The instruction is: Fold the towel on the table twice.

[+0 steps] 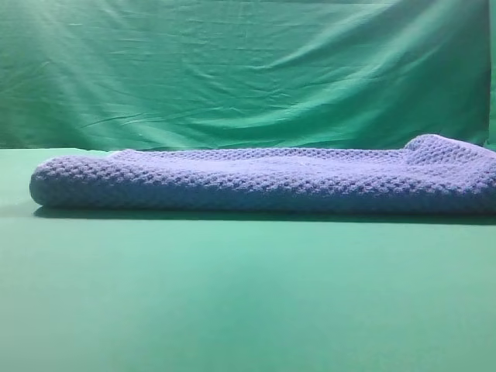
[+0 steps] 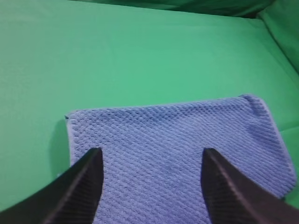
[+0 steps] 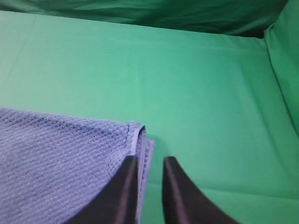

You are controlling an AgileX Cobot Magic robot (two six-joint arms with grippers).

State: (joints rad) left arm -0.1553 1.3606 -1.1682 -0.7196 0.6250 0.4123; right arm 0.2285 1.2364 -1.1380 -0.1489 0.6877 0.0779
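The towel (image 1: 263, 178) is a thick blue-grey waffle-knit cloth, lying folded in a long flat band across the green table (image 1: 248, 294). One corner bulges up at its far right. Neither gripper shows in the exterior view. In the left wrist view my left gripper (image 2: 149, 156) is wide open and empty, above the towel (image 2: 177, 144). In the right wrist view my right gripper (image 3: 149, 161) has its fingers nearly together with a thin gap. It hovers over the towel's layered right edge (image 3: 140, 140) and holds nothing.
A wrinkled green cloth backdrop (image 1: 248, 70) hangs behind the table. Bare green table (image 2: 117, 56) lies beyond the towel in both wrist views and in front of it in the exterior view. The towel runs past the right edge of the exterior view.
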